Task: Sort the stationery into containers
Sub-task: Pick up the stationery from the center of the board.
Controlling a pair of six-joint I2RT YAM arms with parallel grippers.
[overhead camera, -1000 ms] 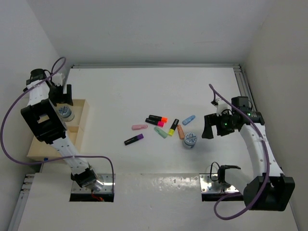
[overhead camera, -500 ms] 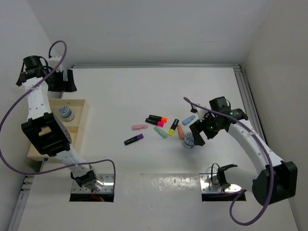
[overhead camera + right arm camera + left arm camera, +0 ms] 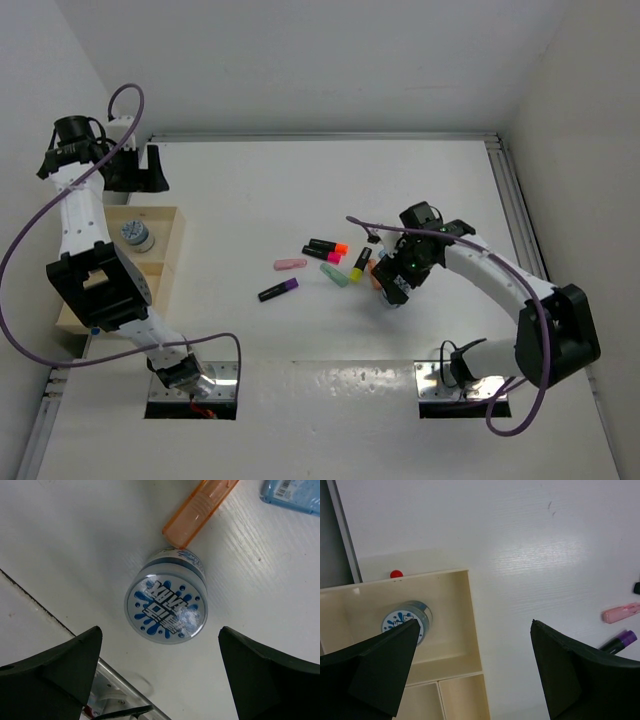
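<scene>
**Q:** What could be going wrong from here?

**A:** The wooden tray (image 3: 470,605) is being shown below the left gripper (image 3: 475,625), under its left finger, and well apart from the right gripper (image 3: 160,630). A long carry is therefore being asked of anything lifted on the right, and a loose grip could be shaken free on the way. The right gripper's fingers are being held spread wide, with nothing pinched. The round roll (image 3: 166,605) is being framed directly beneath them, between the two fingers, standing on its flat end. If the fingers are being closed off-centre, the curved wall is likely to be squeezed out sideways. The salmon stub (image 3: 200,510) is being seen just ahead of the gripper, its end apparently touching the roll, so it may be dragged or flicked aside.

**Q:** How are the task's things being shown?

**A:** The tray is being shown as pale bare wood, divided into compartments. A second roll (image 3: 406,621) is being held in one compartment. The left gripper is also spread, gripping nothing. The roll under the right gripper is being shown with a clear, glossy top over blue splashes and lettering. A blue stub (image 3: 295,495) is being glimpsed beyond the salmon one.
</scene>
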